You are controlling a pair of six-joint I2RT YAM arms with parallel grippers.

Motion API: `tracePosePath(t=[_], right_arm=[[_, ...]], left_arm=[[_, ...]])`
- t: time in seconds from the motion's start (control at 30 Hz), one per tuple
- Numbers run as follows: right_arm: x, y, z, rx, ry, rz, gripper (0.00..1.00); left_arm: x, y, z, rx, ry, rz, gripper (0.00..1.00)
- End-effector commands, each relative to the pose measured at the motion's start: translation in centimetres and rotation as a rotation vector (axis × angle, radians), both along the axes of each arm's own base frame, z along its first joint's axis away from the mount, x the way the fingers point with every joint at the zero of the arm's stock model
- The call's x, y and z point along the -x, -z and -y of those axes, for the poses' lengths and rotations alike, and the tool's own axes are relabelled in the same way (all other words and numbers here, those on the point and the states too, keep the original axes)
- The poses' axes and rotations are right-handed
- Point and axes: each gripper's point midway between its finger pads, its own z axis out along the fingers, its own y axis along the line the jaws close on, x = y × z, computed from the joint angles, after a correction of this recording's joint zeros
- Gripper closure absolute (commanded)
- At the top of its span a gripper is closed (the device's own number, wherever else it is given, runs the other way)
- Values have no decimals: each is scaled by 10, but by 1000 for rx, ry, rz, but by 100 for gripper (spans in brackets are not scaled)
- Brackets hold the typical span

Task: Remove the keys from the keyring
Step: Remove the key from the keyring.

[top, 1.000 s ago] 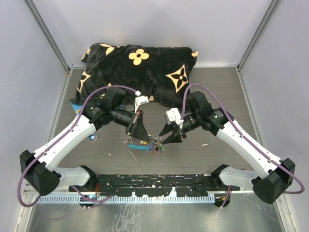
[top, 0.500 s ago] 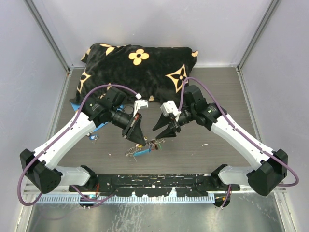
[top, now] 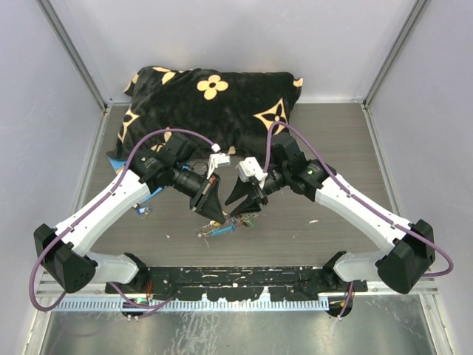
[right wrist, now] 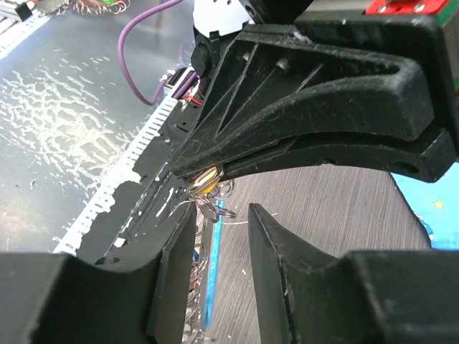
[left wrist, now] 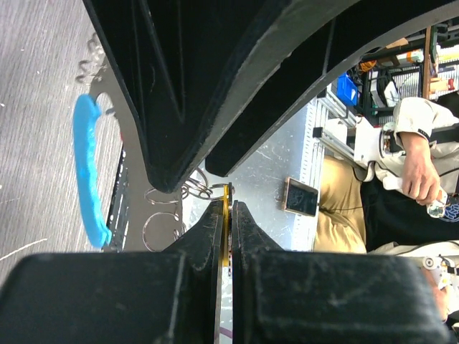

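My left gripper (top: 215,213) is shut on a small yellow-headed key (right wrist: 209,183), whose thin gold edge shows between its fingers in the left wrist view (left wrist: 226,229). Small grey rings (right wrist: 215,206) hang from that key. The keyring (top: 219,229), grey metal with a light-blue curved section (left wrist: 87,172), hangs below in the air with the other coloured keys (top: 247,220). My right gripper (top: 238,209) is open, tip to tip with the left one. In the right wrist view (right wrist: 221,212) the hanging rings lie between its fingers, close to the left finger.
A black pillow (top: 214,103) with gold flowers lies at the back. A blue flat sheet (top: 151,194) sits under the left arm, with a small blue piece (top: 143,211) near it. Grey walls stand left and right. A black rail (top: 236,279) runs along the near edge.
My right gripper has moved left and now meets the left gripper's tips over the bunch. My left gripper has shifted slightly, still shut; the keyring now trails below it.
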Motion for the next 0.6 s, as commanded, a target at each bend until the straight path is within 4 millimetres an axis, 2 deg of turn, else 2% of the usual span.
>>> tracePosePath(t=[0.0,0.57], right_arm=[[2,-5,-5,-31,-19,21,61],[15,4,-7,-22,-63,36,74]], left_arm=[[3,-25,5,87,42,51,100],[3,-28,5,96,45,61,100]])
